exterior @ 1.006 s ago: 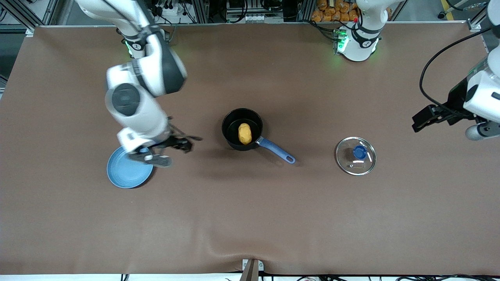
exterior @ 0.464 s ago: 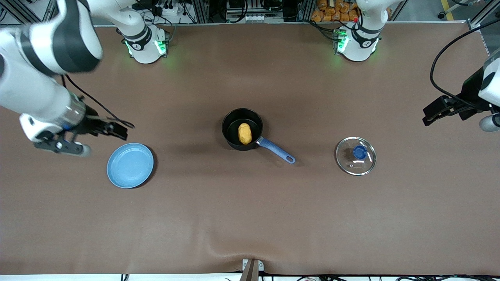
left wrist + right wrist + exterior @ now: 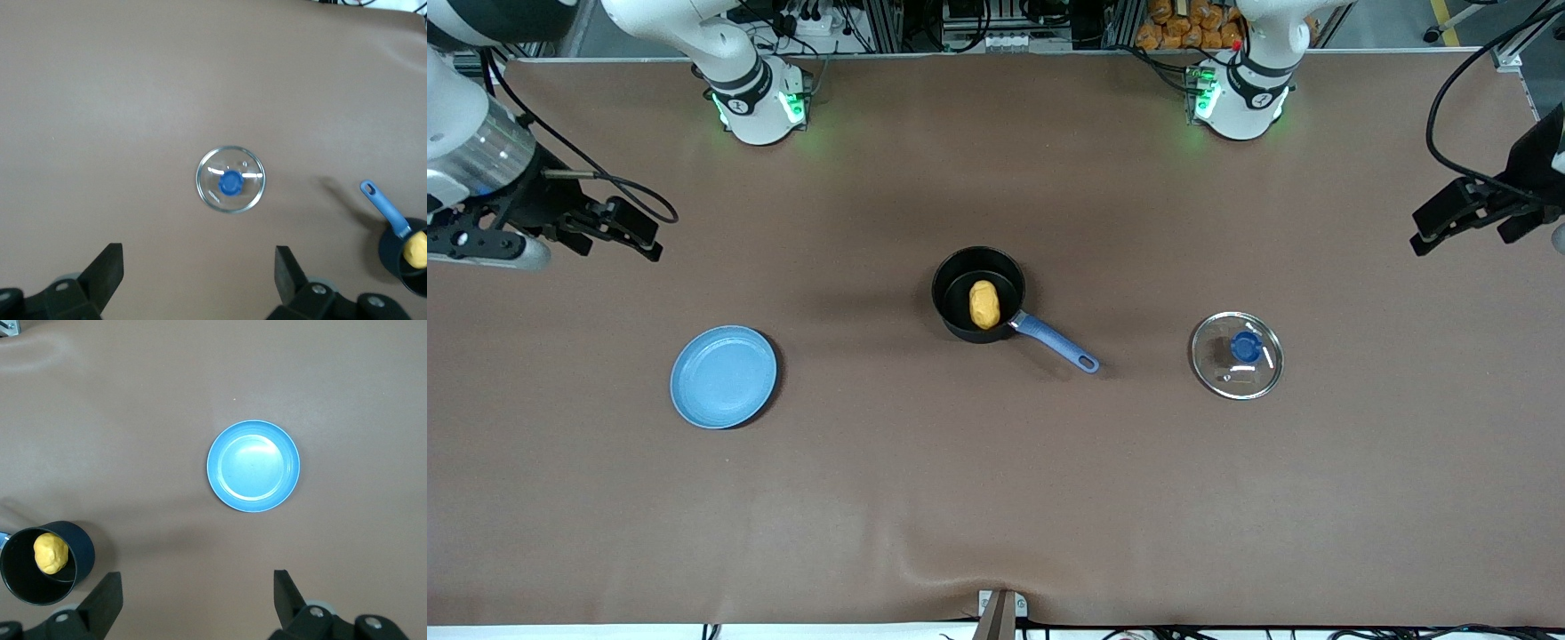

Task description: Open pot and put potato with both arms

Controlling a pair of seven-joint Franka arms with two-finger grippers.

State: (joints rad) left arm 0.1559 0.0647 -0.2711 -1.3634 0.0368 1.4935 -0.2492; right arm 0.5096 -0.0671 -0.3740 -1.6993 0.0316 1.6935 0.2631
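1. Right gripper (image 3: 193,600): jaws wide, empty, up over the desk (image 3: 996,498) at the right arm's end, above the blue plate (image 3: 723,376).
2. Left gripper (image 3: 199,273): jaws wide, empty, over the left arm's end, above the glass lid (image 3: 1237,355).
3. Pot (image 3: 978,293) mid-desk, uncovered, potato (image 3: 983,304) inside.
4. Lid flat on the desk, well apart from the pot.

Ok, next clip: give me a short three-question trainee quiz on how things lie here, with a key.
1. True or false: the potato lies inside the pot.
2. Where is the glass lid? A) on the pot; B) flat on the table toward the left arm's end; C) on the blue plate.
3. Fill in: the left gripper and the right gripper both hang ____ and hold nothing.

Key: 1 true; 2 B; 3 open.
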